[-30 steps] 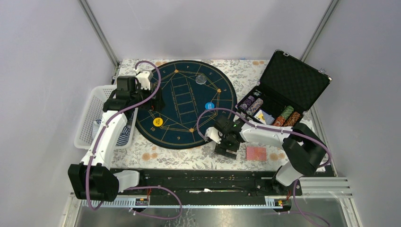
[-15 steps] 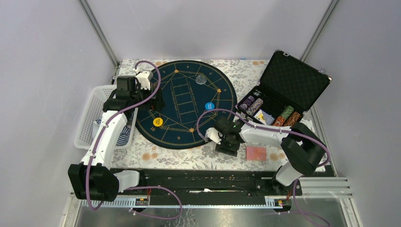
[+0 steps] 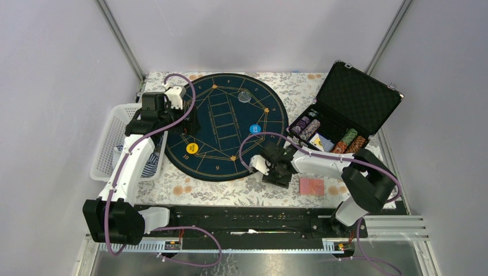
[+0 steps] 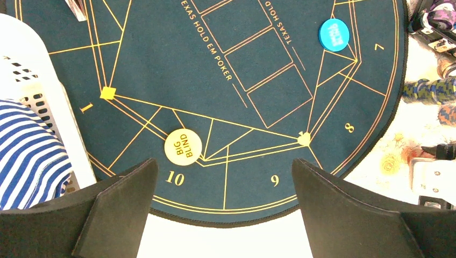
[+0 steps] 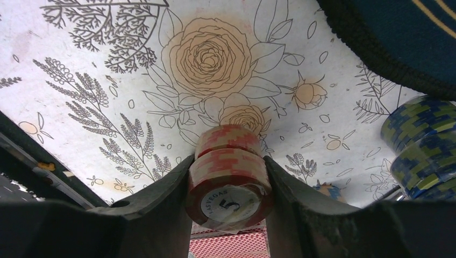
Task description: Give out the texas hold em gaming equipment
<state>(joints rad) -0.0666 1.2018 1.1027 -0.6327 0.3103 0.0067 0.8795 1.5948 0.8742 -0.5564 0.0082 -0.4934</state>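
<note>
Red poker chip stack [image 5: 228, 172] | gripped by closed right gripper [image 5: 228, 161], on table [image 5: 107, 64] beside mat [image 5: 408, 43] near edge | left gripper [image 4: 225, 164] held open | level, straight lift advised, chips kept squared.

Two coloured buttons [image 3: 255, 129] (blue, yellow [image 3: 192, 148]), one deck [image 3: 312, 186]

From above, your right arm [image 3: 319, 163] covers the right fingers [image 5: 161, 215] and the red chip stack [image 5: 230, 183] clamped between them. In the right wrist view, the red-backed cards [image 5: 228, 248] are cut off by the bottom edge, the green-and-blue chips [image 5: 425, 145] by the right. Lettering on the blue button [image 4: 334, 34] blurs past reading.
</note>
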